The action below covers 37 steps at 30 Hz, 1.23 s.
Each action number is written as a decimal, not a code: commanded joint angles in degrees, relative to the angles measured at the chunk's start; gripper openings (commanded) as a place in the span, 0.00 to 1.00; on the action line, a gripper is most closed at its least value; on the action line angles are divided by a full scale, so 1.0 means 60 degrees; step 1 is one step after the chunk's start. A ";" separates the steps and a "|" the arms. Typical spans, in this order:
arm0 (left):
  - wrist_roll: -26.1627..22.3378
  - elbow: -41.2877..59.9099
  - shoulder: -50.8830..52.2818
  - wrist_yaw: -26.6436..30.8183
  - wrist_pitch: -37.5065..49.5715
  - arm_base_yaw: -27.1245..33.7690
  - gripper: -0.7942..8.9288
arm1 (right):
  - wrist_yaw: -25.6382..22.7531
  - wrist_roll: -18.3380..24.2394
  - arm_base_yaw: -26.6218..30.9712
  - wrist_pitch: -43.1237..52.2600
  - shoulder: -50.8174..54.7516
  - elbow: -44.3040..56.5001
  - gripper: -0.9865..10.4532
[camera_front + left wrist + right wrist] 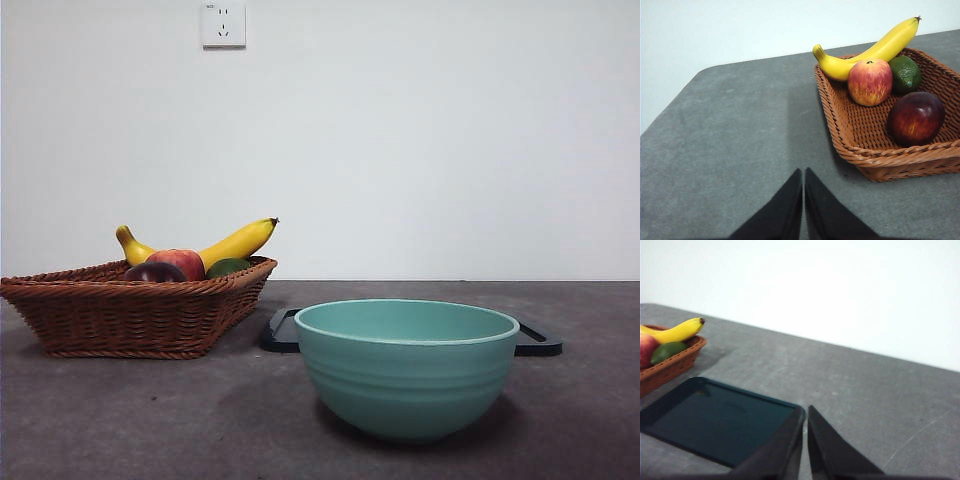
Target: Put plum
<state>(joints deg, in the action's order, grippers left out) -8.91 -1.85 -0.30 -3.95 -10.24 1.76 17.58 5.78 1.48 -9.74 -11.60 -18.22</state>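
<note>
The plum [916,118], dark maroon and glossy, lies in the wicker basket [850,145] at its near corner; in the front view only the plum's [154,272] top shows above the basket rim [120,300]. My left gripper [803,175] hovers over bare table beside the basket, jaws shut and holding nothing. My right gripper [805,412] is shut too, empty, at the edge of a dark tray [715,420]. Neither arm shows in the front view.
A banana [875,50], a red-yellow apple [869,82] and a small green fruit [905,74] share the basket. A teal bowl [407,365] stands near the front, with the dark tray [283,330] behind it. A wall socket [223,25] is on the wall.
</note>
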 commanded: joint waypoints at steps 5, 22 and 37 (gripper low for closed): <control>0.0080 0.0179 0.0018 0.0022 -0.0106 0.0026 0.09 | -0.0885 -0.0379 0.0040 0.0772 0.1253 0.1617 0.09; 0.0080 0.0175 0.0018 0.0022 -0.0109 0.0026 0.09 | -0.1668 -0.0878 0.0040 0.0576 0.1898 0.2936 0.09; 0.0076 0.0175 0.0018 0.0022 -0.0106 0.0026 0.09 | -0.1945 -0.0991 0.0036 0.0058 0.1894 0.2932 0.09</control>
<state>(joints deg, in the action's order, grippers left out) -8.91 -1.85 -0.30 -3.95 -10.24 1.76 6.00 0.58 1.61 -9.39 -0.30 -0.93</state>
